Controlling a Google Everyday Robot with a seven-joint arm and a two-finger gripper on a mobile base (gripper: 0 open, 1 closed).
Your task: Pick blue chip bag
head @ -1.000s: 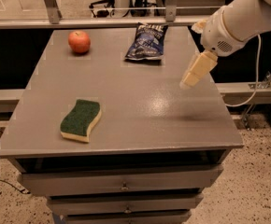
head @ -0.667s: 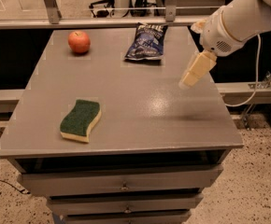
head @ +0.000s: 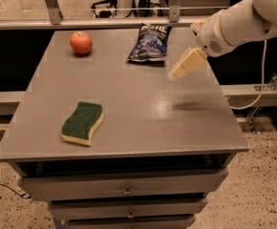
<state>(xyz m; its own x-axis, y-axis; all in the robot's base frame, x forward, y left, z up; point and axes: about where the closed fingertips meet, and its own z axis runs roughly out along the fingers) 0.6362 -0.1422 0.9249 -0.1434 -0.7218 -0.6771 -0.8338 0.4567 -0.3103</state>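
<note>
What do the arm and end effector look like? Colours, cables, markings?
Arm: glossy white, rounded shells, small dotted patch near the wrist. End effector: pale cream, blocky, tapered, over the right rear of the table, right of the blue chip bag. A thin pale cable hangs below the arm. No legible markings.

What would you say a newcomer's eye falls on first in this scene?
The white robot arm reaching in from the right stands out, its cream gripper hovering above the grey table just right of the blue chip bag near the far edge. Next come the red apple at the far left and the green-and-yellow sponge near the front left.
</note>
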